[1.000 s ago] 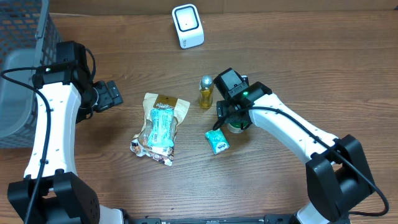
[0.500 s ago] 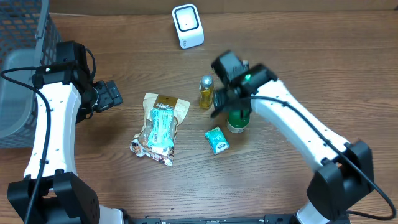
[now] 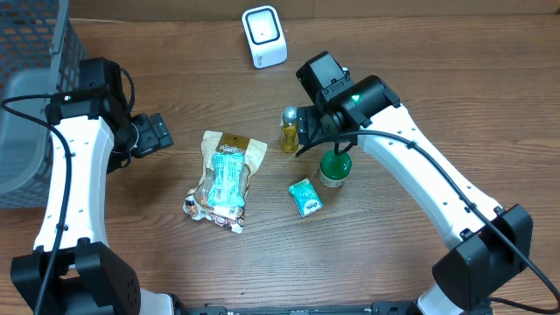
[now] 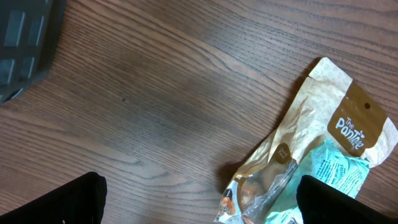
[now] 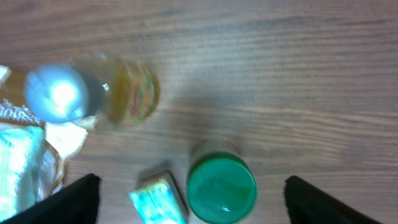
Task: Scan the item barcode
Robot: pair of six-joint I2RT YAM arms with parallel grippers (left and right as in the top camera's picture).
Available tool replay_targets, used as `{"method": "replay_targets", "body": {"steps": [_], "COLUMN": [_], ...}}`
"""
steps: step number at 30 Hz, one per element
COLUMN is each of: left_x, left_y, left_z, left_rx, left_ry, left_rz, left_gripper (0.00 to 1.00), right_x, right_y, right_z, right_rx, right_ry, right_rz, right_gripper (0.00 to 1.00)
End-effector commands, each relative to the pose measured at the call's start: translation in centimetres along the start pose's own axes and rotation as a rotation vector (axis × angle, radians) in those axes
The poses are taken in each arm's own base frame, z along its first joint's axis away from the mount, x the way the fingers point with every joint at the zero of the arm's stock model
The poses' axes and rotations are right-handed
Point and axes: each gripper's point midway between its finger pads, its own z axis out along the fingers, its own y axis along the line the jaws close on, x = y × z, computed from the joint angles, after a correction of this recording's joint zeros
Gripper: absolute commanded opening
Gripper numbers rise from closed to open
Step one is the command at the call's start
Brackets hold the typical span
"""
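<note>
Though unseen by wrists, scanner overhead

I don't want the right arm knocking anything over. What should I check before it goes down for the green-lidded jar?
1. Right gripper open and empty: ok.
2. Green-lidded jar upright, between the open fingers in the right wrist view: ok.
3. Yellow bottle standing apart from the jar: ok.
4. Teal box clear of the jar: ok, there is a small gap.
5. Jar's barcode facing somewhere readable: cannot tell, only the lid shows.
6. Scanner unobstructed: ok.
</note>
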Motion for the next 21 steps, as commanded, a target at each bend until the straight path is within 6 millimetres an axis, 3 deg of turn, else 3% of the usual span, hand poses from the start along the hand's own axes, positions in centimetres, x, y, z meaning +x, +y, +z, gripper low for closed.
{"method": "replay_targets", "body": {"steps": [1, 12, 21], "left_x": [-0.1, -0.1, -0.1], "left_y": [0.0, 0.0, 0.0], "left_z": [-0.1, -0.1, -0.1], "left_rx": [0.000, 0.000, 0.000], "left_ry": [-0.006, -0.006, -0.006], "left_rz": [0.001, 0.001, 0.001], "left_gripper": [1.00, 0.99, 0.99], "right_x": [0.7, 3.8, 5.1], "right_y": [-0.3, -1.2, -1.4], "right_z": [-0.2, 2.3, 4.1], "right_rx": [0.010, 0.049, 0.060], "right_ry": [0.023, 0.122, 0.144], "right_rz": [0.000, 0.033, 0.029], "right_gripper": [0.87, 0.86, 0.86]}}
